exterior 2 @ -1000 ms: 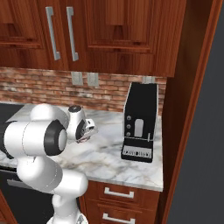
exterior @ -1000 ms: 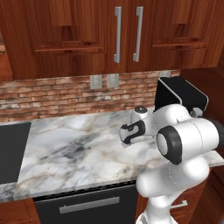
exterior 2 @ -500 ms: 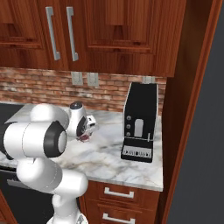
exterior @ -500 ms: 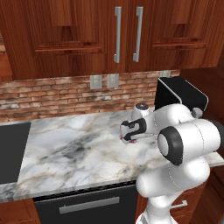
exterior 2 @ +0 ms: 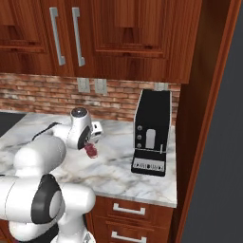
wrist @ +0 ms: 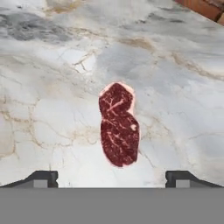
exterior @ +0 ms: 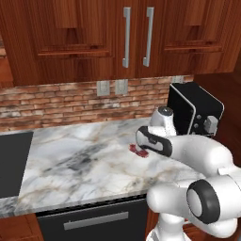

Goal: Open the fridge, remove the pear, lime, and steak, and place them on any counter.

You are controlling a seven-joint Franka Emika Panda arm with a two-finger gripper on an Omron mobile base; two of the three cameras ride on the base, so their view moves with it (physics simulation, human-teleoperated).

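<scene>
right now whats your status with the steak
Hand open, nothing held. Steak flat on the counter, just beyond the fingertips. Nothing in the way.

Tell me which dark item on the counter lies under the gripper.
The steak, a flat reddish slab lying on the marble counter below the open gripper; the black coffee machine stands upright farther right.

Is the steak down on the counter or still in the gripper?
Down: the steak lies flat on the counter, beyond the open gripper's fingertips, which stand apart from it.
</scene>
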